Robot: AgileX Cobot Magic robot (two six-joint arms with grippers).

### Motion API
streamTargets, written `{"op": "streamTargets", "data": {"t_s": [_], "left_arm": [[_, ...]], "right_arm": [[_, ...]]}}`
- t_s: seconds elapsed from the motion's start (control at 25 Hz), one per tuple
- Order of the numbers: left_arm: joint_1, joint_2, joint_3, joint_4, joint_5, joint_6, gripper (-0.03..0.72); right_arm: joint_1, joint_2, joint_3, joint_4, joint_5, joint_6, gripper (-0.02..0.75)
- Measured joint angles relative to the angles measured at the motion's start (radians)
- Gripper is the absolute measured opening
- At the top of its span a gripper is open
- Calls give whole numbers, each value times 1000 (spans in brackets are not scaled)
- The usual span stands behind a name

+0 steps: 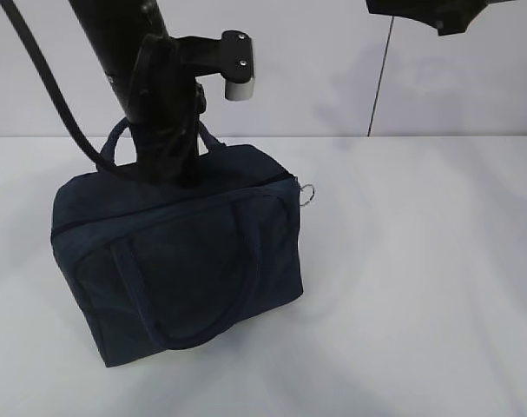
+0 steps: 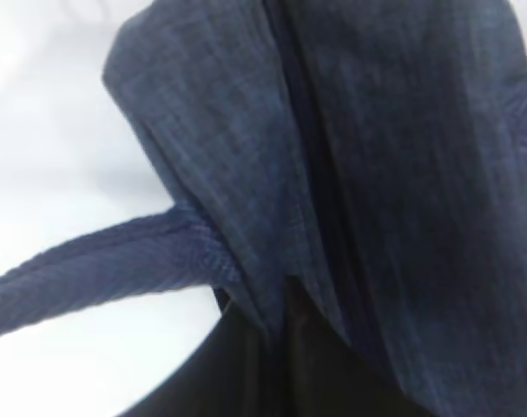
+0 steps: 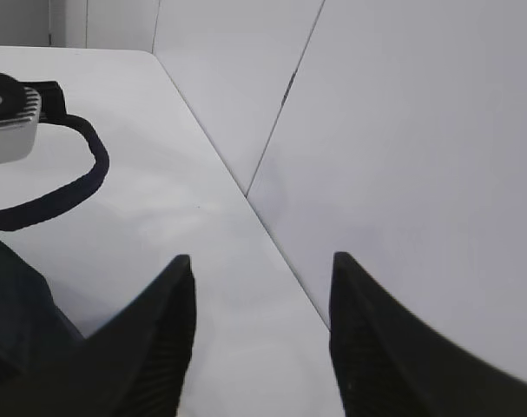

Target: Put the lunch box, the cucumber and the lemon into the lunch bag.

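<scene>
The dark navy lunch bag (image 1: 185, 261) stands upright on the white table, with its metal ring pull (image 1: 307, 195) at the right end of the top. My left gripper (image 1: 169, 165) comes down onto the bag's top beside the far handle. In the left wrist view the bag's fabric (image 2: 376, 130) fills the middle and right of the frame, and the left gripper (image 2: 276, 304) is shut on a fold of it next to a handle strap (image 2: 98, 269). My right gripper (image 3: 261, 269) is open and empty, raised above the table. The lunch box, the cucumber and the lemon are out of view.
The white table (image 1: 419, 287) extends to the right of the bag and meets a pale back wall (image 1: 332, 69). The right arm (image 1: 445, 16) shows only at the top right corner. The left arm's camera housing (image 3: 7, 126) and cable (image 3: 81, 174) appear in the right wrist view.
</scene>
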Motion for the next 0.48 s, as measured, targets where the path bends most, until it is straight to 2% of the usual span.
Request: {"op": "streamTargets", "data": {"t_s": [0.12,0.24,0.36,0.44,0.48], "left_arm": [[-2,9,-4,-8,-19,-31,17],[-2,12,-4,-15,-75,-105,113],[-2,12,-4,-28,-96,-146,339],[-2,12,-4,-37,-98,-158,463],[-2,12,-4,-41,-98,-163,501]], "right_arm": [[0,0,0,0,2,4,364],[0,0,0,0,7,4,364],[0,0,0,0,33,2,364],[0,0,0,0,60,-6,364],[0,0,0,0,70,-8,364]]}}
